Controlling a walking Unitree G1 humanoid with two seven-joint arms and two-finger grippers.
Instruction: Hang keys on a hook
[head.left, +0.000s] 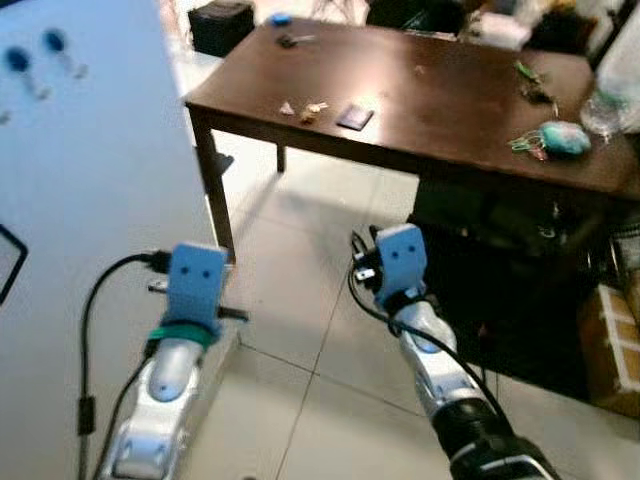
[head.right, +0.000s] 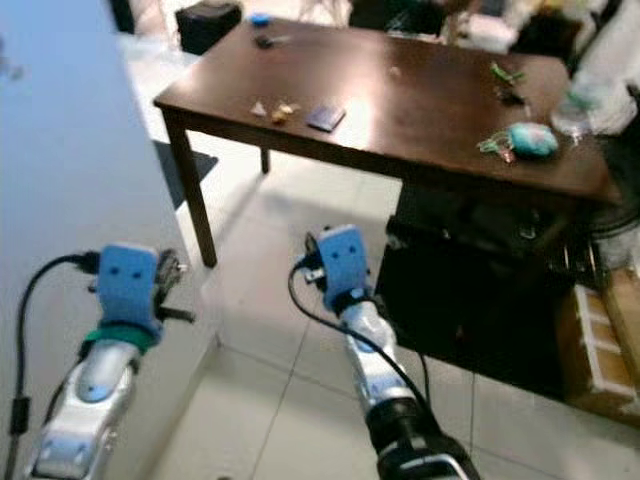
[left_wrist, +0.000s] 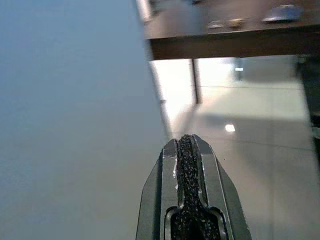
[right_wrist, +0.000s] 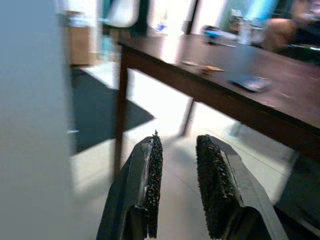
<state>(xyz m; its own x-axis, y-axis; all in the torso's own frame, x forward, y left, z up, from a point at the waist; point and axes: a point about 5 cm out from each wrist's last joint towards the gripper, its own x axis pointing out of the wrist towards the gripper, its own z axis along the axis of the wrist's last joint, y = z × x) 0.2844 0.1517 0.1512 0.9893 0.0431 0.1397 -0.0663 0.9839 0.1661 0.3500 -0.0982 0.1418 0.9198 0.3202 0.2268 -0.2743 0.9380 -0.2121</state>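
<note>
Wall panel (head.left: 90, 200): at your left; two blue hooks (head.left: 18, 60) near its top.
Table (head.left: 440, 100): dark wood, ahead; the keys (head.left: 530, 143) lie near its right end beside a teal object (head.left: 565, 137).
Left gripper (left_wrist: 187, 150): fingers pressed together, nothing between them, close to the panel.
Right gripper (right_wrist: 177, 175): fingers parted, empty, above the floor tiles (head.left: 300, 330).

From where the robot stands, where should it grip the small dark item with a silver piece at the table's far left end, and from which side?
Take the small dark item by its dark, thicker end, coming straight down from above: it lies flat on the table, silver piece pointing right. Finer shape is too blurred to tell.
</note>
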